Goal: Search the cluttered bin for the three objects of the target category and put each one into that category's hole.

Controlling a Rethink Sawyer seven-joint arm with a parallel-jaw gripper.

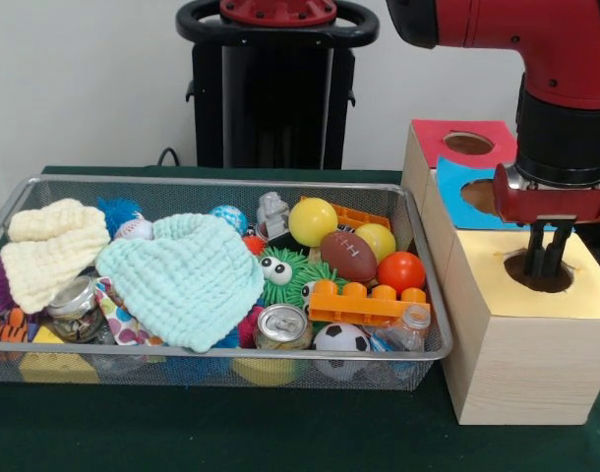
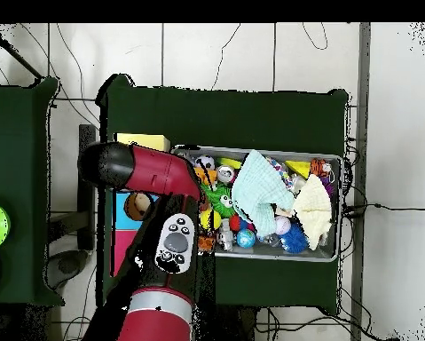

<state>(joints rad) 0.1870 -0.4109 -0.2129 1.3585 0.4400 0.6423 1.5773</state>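
Note:
My gripper [image 1: 543,258] hangs over the yellow-topped section [image 1: 585,285] of the wooden box, at the right of the bin. Its fingers [image 1: 534,252] stand close together, shut, with their tips down in the yellow hole [image 1: 539,272]; I see nothing between them. The wire mesh bin [image 1: 418,221] holds two yellow balls [image 1: 312,221], a brown toy football [image 1: 348,256], an orange ball [image 1: 400,271], a soccer ball [image 1: 339,338], a tin can [image 1: 281,325] and an orange toy brick [image 1: 364,304]. In the overhead view the arm [image 2: 153,173] hides the gripper.
The box also has a blue section with a hole [image 1: 477,194] and a red one with a hole [image 1: 467,144] behind it. A mint cloth [image 1: 187,275] and a cream cloth [image 1: 49,251] cover the bin's left half. A glass jar [image 1: 74,307] and a plastic bottle [image 1: 406,331] lie near the front rim.

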